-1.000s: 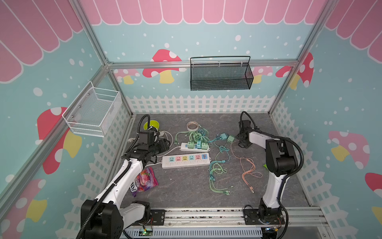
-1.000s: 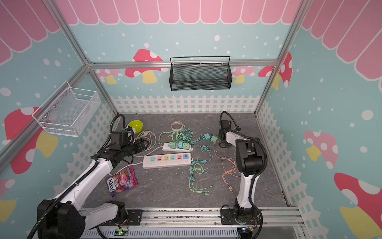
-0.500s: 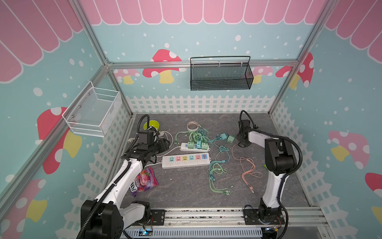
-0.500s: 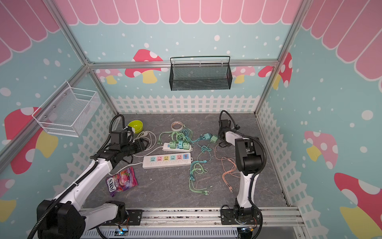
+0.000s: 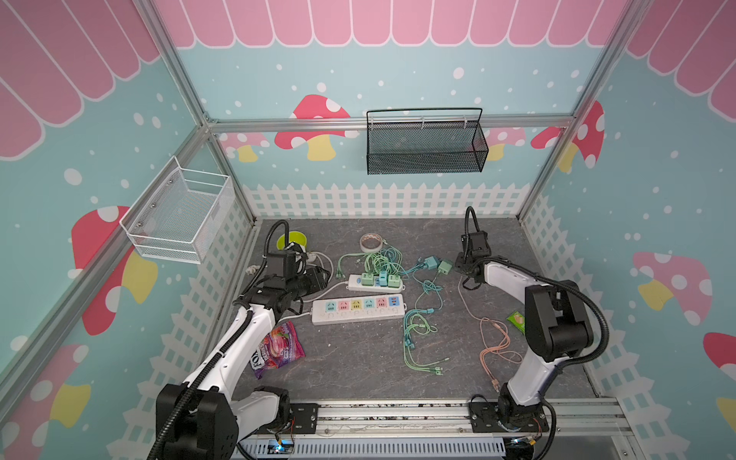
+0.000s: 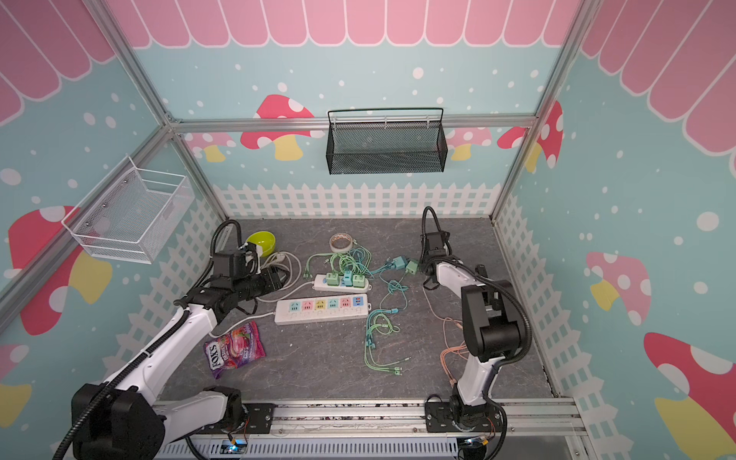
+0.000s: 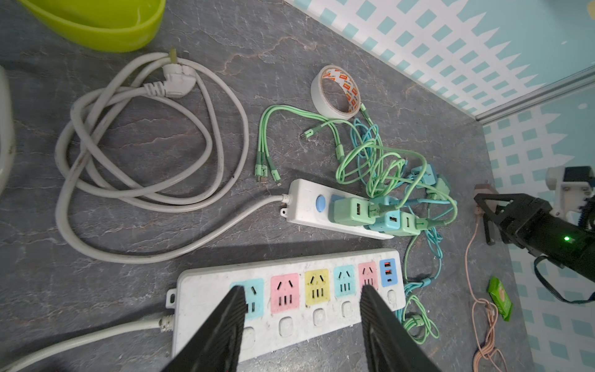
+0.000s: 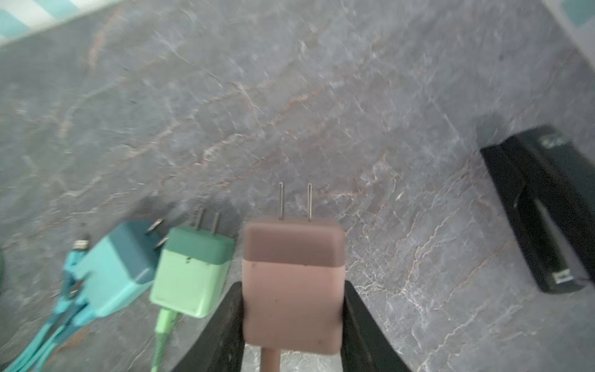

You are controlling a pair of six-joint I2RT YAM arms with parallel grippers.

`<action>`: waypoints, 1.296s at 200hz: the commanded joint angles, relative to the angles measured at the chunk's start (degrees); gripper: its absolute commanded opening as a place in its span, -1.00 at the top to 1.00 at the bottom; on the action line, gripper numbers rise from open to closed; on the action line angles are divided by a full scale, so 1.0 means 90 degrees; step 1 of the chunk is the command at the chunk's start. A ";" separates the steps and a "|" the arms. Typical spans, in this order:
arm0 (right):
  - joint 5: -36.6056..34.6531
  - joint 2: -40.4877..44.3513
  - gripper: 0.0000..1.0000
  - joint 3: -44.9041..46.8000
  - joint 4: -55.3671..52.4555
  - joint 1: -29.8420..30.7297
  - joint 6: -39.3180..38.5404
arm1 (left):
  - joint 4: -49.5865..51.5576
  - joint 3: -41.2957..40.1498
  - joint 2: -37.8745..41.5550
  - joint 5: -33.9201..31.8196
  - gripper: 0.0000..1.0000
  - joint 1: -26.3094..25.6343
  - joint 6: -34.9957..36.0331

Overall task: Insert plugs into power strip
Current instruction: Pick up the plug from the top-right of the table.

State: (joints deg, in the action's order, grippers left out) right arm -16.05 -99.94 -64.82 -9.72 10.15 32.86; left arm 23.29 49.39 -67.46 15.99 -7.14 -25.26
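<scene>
The long white power strip (image 5: pixel 358 308) with coloured sockets lies mid-table, all its sockets bare. My left gripper (image 7: pixel 302 290) hovers open over it, nothing between its fingers. Behind it a small white strip (image 5: pixel 374 280) carries several mint and teal plugs (image 7: pixel 354 211). At the back right, my right gripper (image 8: pixel 293 290) is shut on a salmon pink plug (image 8: pixel 291 283) just above the table, its prongs pointing away from the wrist and its pink cable (image 5: pixel 494 346) trailing to the front. Beside it lie a loose teal plug (image 8: pixel 119 267) and a mint plug (image 8: pixel 193 273).
A green bowl (image 5: pixel 292 240), a coiled white cord (image 7: pixel 145 161) and a tape roll (image 5: pixel 370 241) sit at the back. A candy bag (image 5: pixel 276 350) lies front left, a green packet (image 5: pixel 516 318) at the right. Mint and teal cables (image 5: pixel 418 330) sprawl right of the long strip.
My right gripper's jaws have closed on the salmon pink plug, and that wrist has shifted slightly. The left arm has not moved.
</scene>
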 commanded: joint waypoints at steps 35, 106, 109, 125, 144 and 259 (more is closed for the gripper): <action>0.0332 0.1312 0.51 0.0522 0.1025 0.0328 -0.2214 | -0.0097 0.0223 -0.0065 0.0842 -0.14 0.0041 0.0090; 0.2892 0.2739 0.59 0.0629 0.1545 0.0772 -0.3979 | -0.0435 0.0666 -0.0007 0.2227 -0.16 0.0021 -0.0233; 0.2997 0.2779 0.59 0.0630 0.1558 0.0792 -0.4024 | -0.0455 0.0687 0.0000 0.2287 -0.17 0.0021 -0.0253; 0.3451 0.2970 0.59 0.0613 0.1585 0.0869 -0.4180 | -0.0505 0.0832 -0.0002 0.2637 -0.19 0.0010 -0.0347; 0.3783 0.3135 0.59 0.0595 0.1582 0.0946 -0.4243 | -0.0504 0.1008 -0.0024 0.3050 -0.24 -0.0016 -0.0454; 0.4701 0.3678 0.61 0.0503 0.0586 0.2065 -0.4754 | -0.0516 0.1543 0.0035 0.3095 -0.34 -0.1206 -0.0885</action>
State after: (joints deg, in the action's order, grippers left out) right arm 23.86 -68.51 -59.44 -3.51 27.27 -7.53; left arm 19.20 61.28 -67.18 43.75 -16.08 -31.94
